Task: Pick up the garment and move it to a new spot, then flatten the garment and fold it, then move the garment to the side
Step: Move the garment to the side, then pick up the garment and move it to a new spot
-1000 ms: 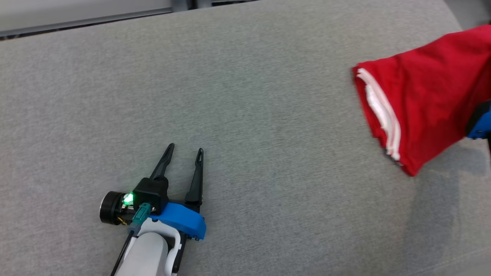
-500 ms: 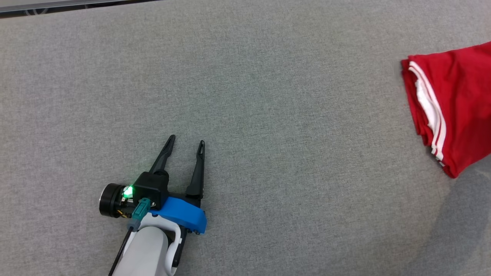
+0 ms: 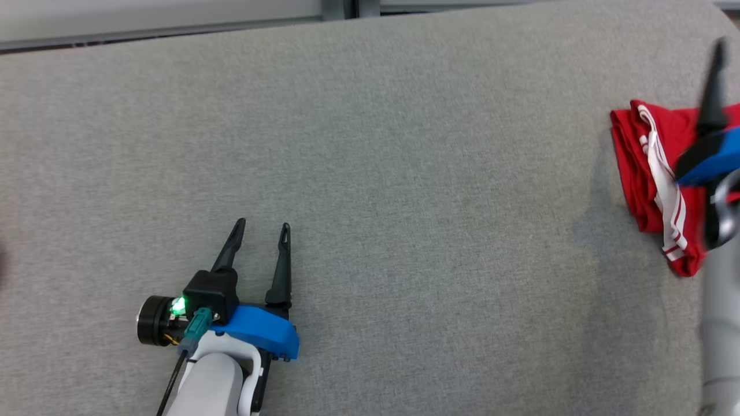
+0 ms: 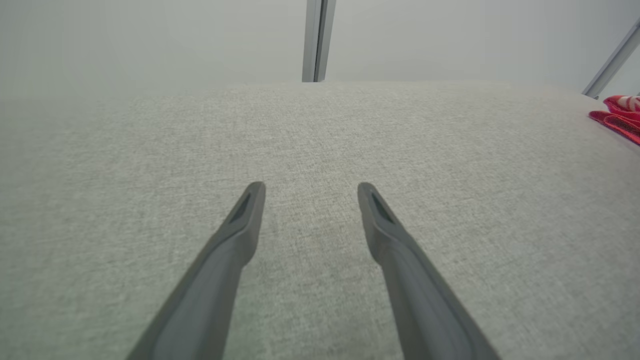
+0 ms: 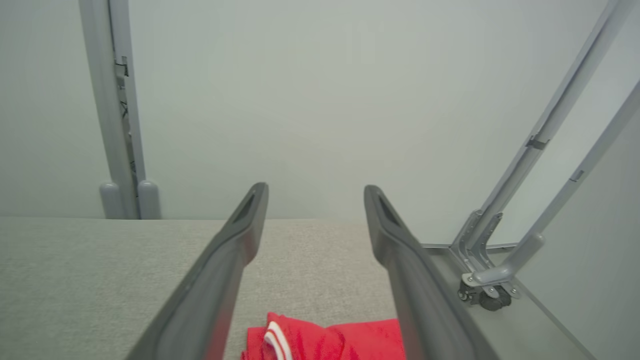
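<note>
Released, the red garment (image 3: 639, 156) now lies on the table (image 3: 404, 173) beneath the open right claw (image 5: 315, 194). Left claw (image 3: 261, 228) open, well apart.

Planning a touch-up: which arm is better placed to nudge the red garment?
Probably right: the right end effector, open, hangs above the folded red garment with white stripes at the right of the grey fabric table; the left end effector, open, sits far away.

A grey fabric surface (image 3: 404, 173) lies before a pale wall (image 5: 320, 100), a grey post (image 5: 115, 125) and a castered metal frame (image 5: 500, 272).
</note>
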